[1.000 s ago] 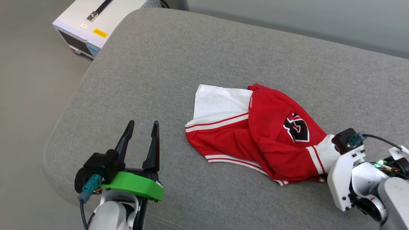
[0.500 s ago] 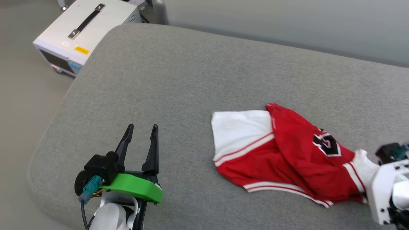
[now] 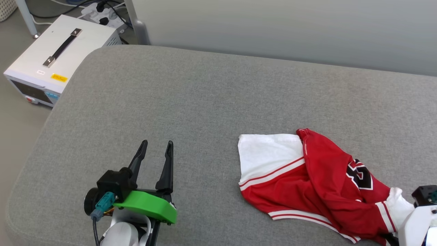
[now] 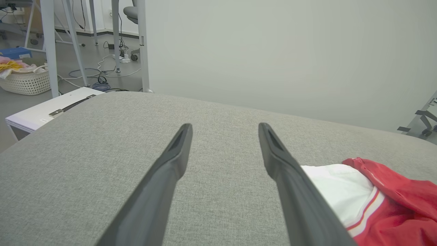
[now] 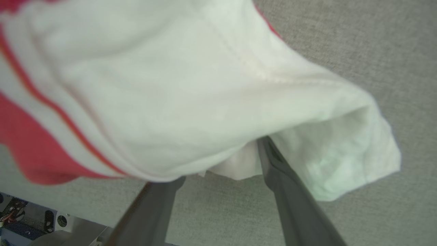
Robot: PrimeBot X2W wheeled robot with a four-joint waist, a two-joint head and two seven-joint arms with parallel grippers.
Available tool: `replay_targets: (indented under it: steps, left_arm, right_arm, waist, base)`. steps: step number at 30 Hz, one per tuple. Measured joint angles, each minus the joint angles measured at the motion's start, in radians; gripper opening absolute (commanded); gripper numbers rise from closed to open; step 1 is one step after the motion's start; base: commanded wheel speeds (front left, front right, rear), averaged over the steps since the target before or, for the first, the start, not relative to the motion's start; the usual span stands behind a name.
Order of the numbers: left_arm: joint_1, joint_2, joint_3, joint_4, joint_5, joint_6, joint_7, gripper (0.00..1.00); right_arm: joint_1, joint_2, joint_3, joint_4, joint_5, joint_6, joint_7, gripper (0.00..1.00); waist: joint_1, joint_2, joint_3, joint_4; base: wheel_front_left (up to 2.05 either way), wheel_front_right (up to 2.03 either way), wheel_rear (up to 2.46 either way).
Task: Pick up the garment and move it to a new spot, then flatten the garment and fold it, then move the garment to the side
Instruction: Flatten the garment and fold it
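1. Where the grey cushion [image 3: 205, 102] ends at far left, a white box [image 3: 51, 61] with a black handle sits on the floor.
2. Next, left gripper [image 3: 157, 142]: fingers spread, empty, over the cushion.
3. Right of it and apart, garment [image 3: 324, 184]: bunched, lying on the cushion.
4. Far right, right gripper [image 5: 223, 159]: fingertips hidden under the garment's white sleeve, but open, not gripping it.

The garment [image 3: 327, 194] is red with white sleeves, red-and-white stripe trim and black, white-edged lettering. The bench [image 3: 205, 102] is plain grey. The left gripper [image 3: 157, 142] has black fingers [image 3: 166, 167] and a green mount [image 3: 146, 205].
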Motion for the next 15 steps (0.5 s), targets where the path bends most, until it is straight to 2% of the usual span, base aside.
replay_targets:
  steps: [3,7,11,15]
  left_arm:
    - [0.003,0.0,0.002,0.003,0.008,0.0,0.0,1.0]
    - [0.013,0.0,0.004,0.004,0.008,0.0,0.0,1.0]
    - [0.016,0.0,0.0,0.002,0.008,0.0,0.0,1.0]
    - [0.015,0.0,-0.007,-0.003,0.008,0.0,0.0,1.0]
  right_arm:
    - [0.024,-0.002,0.019,-0.072,0.02,0.0,0.042,1.0]
    - [0.062,-0.028,0.022,-0.234,0.074,0.0,0.15,1.0]
    - [0.081,-0.04,-0.021,-0.405,0.128,0.0,0.272,1.0]
    - [0.035,-0.031,-0.063,-0.486,0.137,0.0,0.35,1.0]
  waist:
    - [0.0,0.0,-0.014,-0.01]
    - [0.0,0.0,-0.032,-0.021]
    - [0.0,0.0,-0.038,-0.028]
    - [-0.0001,0.0,-0.022,-0.026]
  base:
    - [0.0,0.0,0.0]
    - [0.0,0.0,0.0]
    - [0.0,0.0,0.0]
    - [0.0,0.0,0.0]
